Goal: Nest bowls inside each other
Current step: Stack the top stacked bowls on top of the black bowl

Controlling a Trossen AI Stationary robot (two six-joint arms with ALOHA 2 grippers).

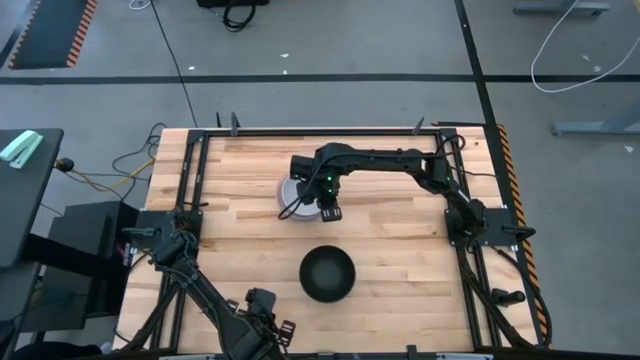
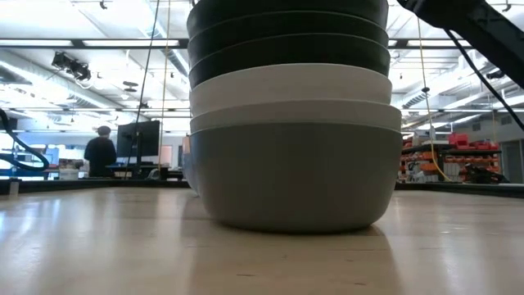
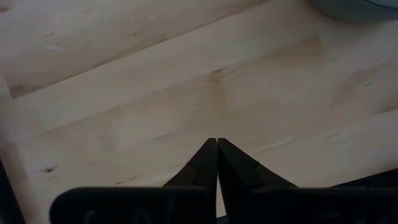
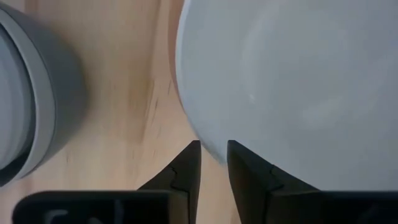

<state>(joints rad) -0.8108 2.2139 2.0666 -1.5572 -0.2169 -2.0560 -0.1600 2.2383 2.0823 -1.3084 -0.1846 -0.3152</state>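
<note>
A stack of nested bowls [image 1: 327, 274] stands on the table near the front middle. In the low view the stack [image 2: 291, 123] has a grey bowl at the bottom, two white ones above it and black ones on top. My right gripper [image 1: 328, 210] reaches to the table's middle and is part open at a pale bowl [image 4: 298, 81]. A grey bowl [image 4: 37, 93] stands beside that one, and a grey bowl [image 1: 292, 195] shows partly under the arm. My left gripper [image 1: 275, 328] waits shut and empty at the table's near edge, over bare wood [image 3: 217, 142]. My right gripper [image 4: 213, 152] has the pale bowl's rim [image 4: 208, 146] between its two fingers, one finger [image 4: 252, 177] over the inside of the bowl and one [image 4: 183, 171] outside it. The fingers come from above, pointing down. The bowl is upright with its opening up. I cannot tell whether it is lifted.
The tabletop is bare wood around the stack. A black frame [image 1: 190, 200] runs along the table's left, right and far edges. Cables lie beyond the far left corner [image 1: 130, 165]. In the low view a person [image 2: 100, 152] stands far off in the room.
</note>
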